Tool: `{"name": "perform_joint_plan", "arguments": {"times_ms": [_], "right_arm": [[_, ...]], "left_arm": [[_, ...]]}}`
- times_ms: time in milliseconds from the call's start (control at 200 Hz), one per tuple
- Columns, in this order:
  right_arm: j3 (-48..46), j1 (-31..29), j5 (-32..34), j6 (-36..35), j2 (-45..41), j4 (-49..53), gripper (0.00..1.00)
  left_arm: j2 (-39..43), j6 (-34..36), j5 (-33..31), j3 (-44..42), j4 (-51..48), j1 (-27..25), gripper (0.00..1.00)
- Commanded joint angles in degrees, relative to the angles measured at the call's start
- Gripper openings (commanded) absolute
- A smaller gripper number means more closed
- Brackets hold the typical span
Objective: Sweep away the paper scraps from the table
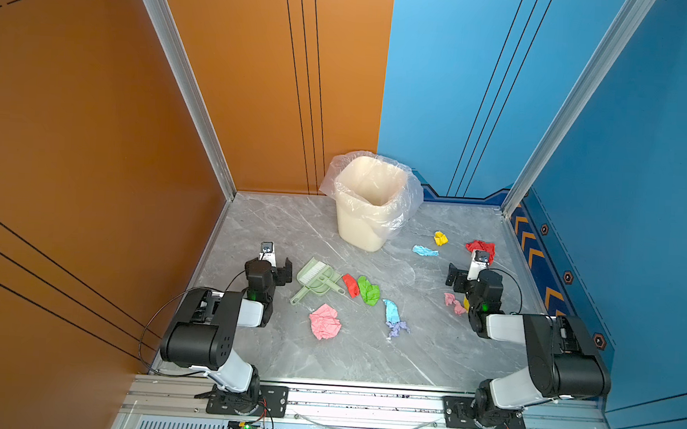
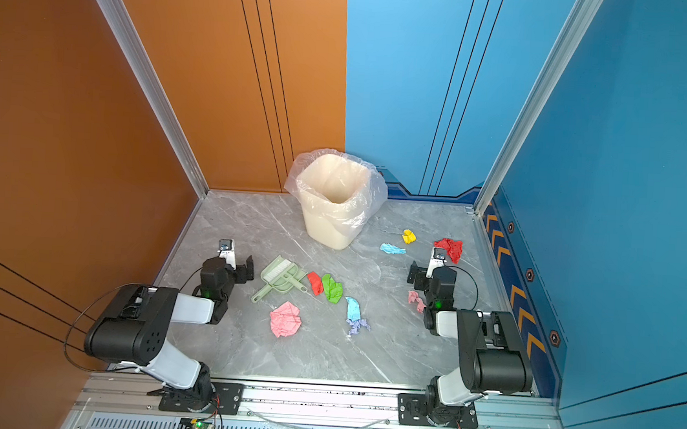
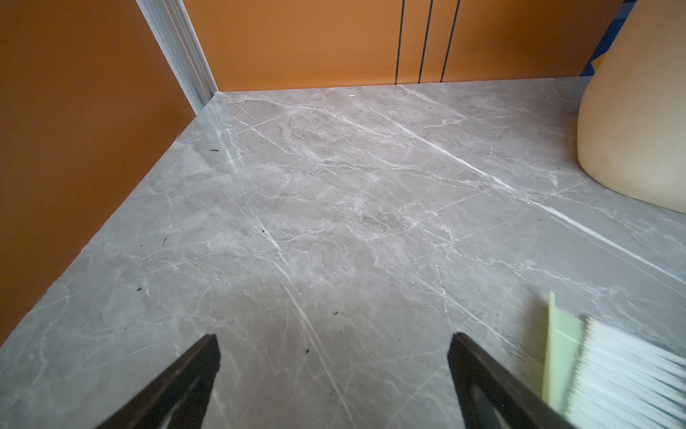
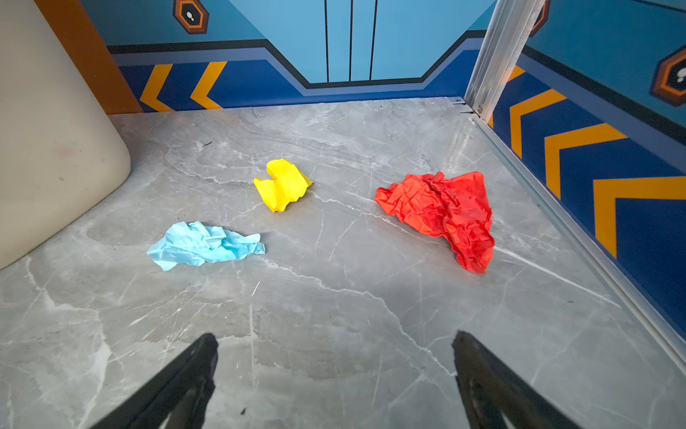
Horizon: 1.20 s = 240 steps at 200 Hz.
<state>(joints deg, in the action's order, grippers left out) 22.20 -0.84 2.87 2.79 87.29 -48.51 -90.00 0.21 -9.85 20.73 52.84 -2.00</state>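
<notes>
Scraps [image 2: 285,319] lie loose across the desk [image 1: 275,227], none in the bin [image 1: 357,228] yet. One cluster sits mid-desk: a pink wad [image 1: 325,322], a red strip [image 1: 350,284] just beside a green wad [image 1: 368,290], and a blue piece [image 1: 390,310] touching a lilac one [image 1: 398,328]. A second group lies toward the far right corner: a yellow wad [image 4: 284,184], a light blue wad [image 4: 204,245] and a larger red sheet [image 4: 441,215]. A pink scrap [image 1: 454,304] sits just beside the right arm [image 1: 492,298], a yellow fleck [image 1: 466,304] half hidden behind it.

The brush [image 1: 312,271] rests nested in the dustpan [image 1: 323,288], just left of the red strip and near the left pincer [image 3: 334,338], whose jaws stand wide apart with nothing between them. That spot seems chosen to put both tools within easy reach on that side. The right pincer [image 4: 334,336] is also spread wide and empty, over bare desk, facing the far-right group. The bin stands upright at the back middle, liner folded over its rim, probably so the dustpan can be tipped in from either side.

I judge the task at its start: the tools must be taken up first, likely one per arm, since the dustpan has to be braced while the brush pushes paper in.
</notes>
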Motion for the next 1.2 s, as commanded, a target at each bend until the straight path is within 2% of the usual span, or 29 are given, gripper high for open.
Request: {"name": "perform_joint_plan", "arguments": {"times_ms": [0, 526, 596, 636, 796, 1196], "right_arm": [[-0.1, 0.3, 0.0, -0.1, 0.5, -0.5, 1.0], [-0.3, 0.2, -0.9, -0.4, 0.3, -0.7, 1.0], [-0.2, 0.1, -1.9, -1.1, -0.7, 0.2, 1.0], [0.1, 0.0, -1.7, -1.1, -1.4, 1.5, 1.0], [2.7, 0.0, -2.8, -1.3, -5.2, 9.6, 1.0], [11.5, -1.0, -15.2, -4.7, -13.7, 32.8, 1.0]], "left_arm": [[0.5, 0.1, 0.3, 1.3, -0.6, -0.1, 0.98], [0.5, 0.0, 0.6, 1.2, -0.6, 0.1, 0.98], [0.7, 0.6, 3.6, 1.2, -0.6, 0.4, 0.98], [0.8, 1.6, 6.4, 1.4, -1.0, 0.6, 0.98], [1.3, 2.1, 8.6, 1.4, -1.4, 0.8, 0.98], [5.3, 3.4, 14.0, 3.5, -9.1, 1.2, 0.98]]}}
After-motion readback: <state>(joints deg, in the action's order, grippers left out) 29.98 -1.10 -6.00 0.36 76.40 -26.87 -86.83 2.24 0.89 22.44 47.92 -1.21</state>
